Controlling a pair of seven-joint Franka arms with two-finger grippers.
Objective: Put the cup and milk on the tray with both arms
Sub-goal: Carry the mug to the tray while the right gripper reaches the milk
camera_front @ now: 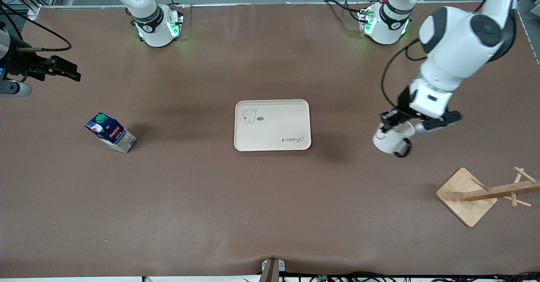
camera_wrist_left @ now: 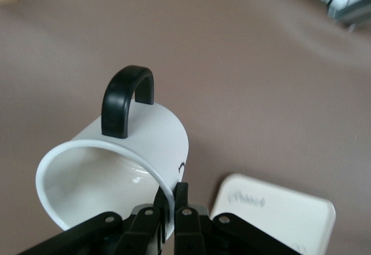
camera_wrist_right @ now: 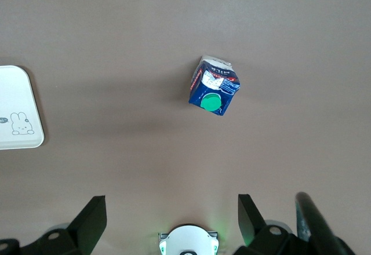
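The cream tray [camera_front: 272, 125] lies flat at the middle of the table. My left gripper [camera_front: 390, 120] is shut on the rim of the white cup [camera_front: 391, 139] and holds it tilted above the table, toward the left arm's end from the tray. In the left wrist view the fingers [camera_wrist_left: 184, 200] pinch the cup's [camera_wrist_left: 116, 162] wall, its black handle up, with the tray's corner [camera_wrist_left: 272, 214] beside it. The milk [camera_front: 110, 133] stands upright on the table toward the right arm's end. My right gripper [camera_front: 71, 71] is open and empty, up in the air. In the right wrist view [camera_wrist_right: 172, 220] it is wide open above the milk [camera_wrist_right: 213, 87].
A wooden rack with pegs [camera_front: 468, 195] stands upright near the left arm's end, nearer to the front camera than the cup. The arms' green-lit bases [camera_front: 158, 26] stand along the table's edge farthest from the camera.
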